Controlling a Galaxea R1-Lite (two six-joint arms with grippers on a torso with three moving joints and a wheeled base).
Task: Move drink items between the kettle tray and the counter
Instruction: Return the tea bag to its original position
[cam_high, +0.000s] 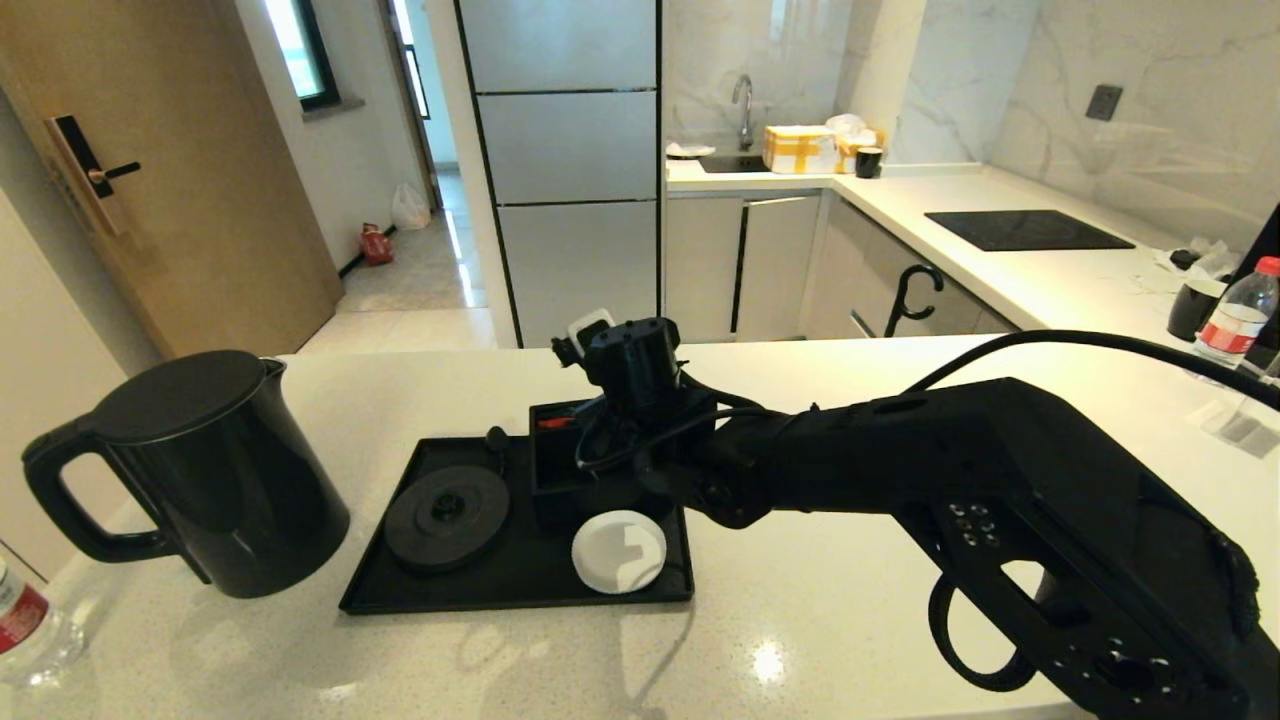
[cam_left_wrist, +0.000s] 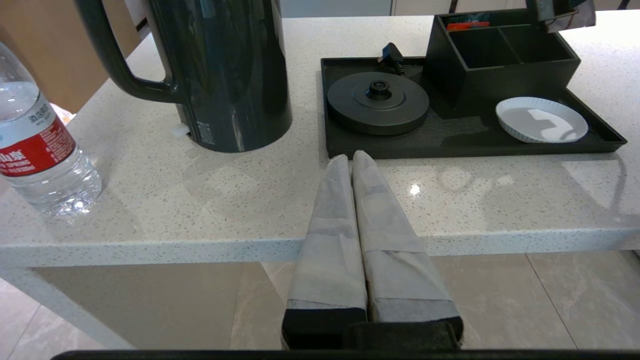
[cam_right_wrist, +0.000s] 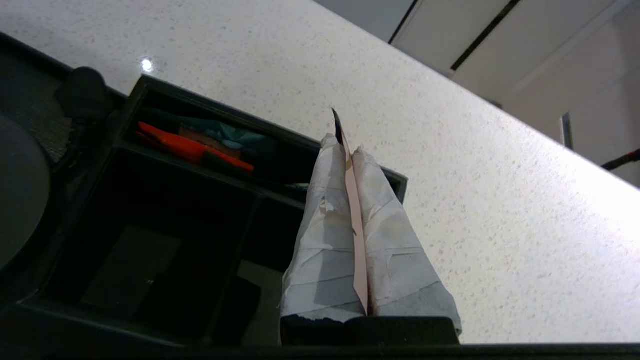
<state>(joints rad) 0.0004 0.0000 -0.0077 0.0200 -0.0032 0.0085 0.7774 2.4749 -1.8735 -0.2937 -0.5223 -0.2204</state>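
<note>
right gripper (cam_right_wrist: 347, 145): over the divided box (cam_high: 575, 465) at the back of the tray (cam_high: 520, 590), fingers clamped on a thin pinkish sachet (cam_right_wrist: 356, 240) held edge-on between them.
left gripper (cam_left_wrist: 350, 159): parked off the table (cam_high: 800, 620) edge in front of the tray, fingers pressed together, nothing in them.
kettle (cam_high: 215, 470): on the table just left of the tray, handle pointing away from the tray, off its round base (cam_high: 447, 515).
base: on the tray's left half, bare.
coaster (cam_high: 618, 550): front right corner of the tray, nothing on it.
bottle (cam_left_wrist: 40, 145): on the table left of the tray, further left than the kettle, near the table edge. A second bottle (cam_high: 1238, 315) stands well right of the tray.
box contents: red and dark packets (cam_right_wrist: 192, 147) in the back compartment; front compartments look empty.
step (judgement): sachet is mid-transfer at the box; direction can't be told.
risk 1: grip is only on a thin flat edge, so the sachet could slip or twist out on a fast swing.
risk 2: fingers sit close to the box wall; a low sideways exit could catch the rim and drag the tray.
risk 3: arm cable hangs near the box and could snag.
</note>
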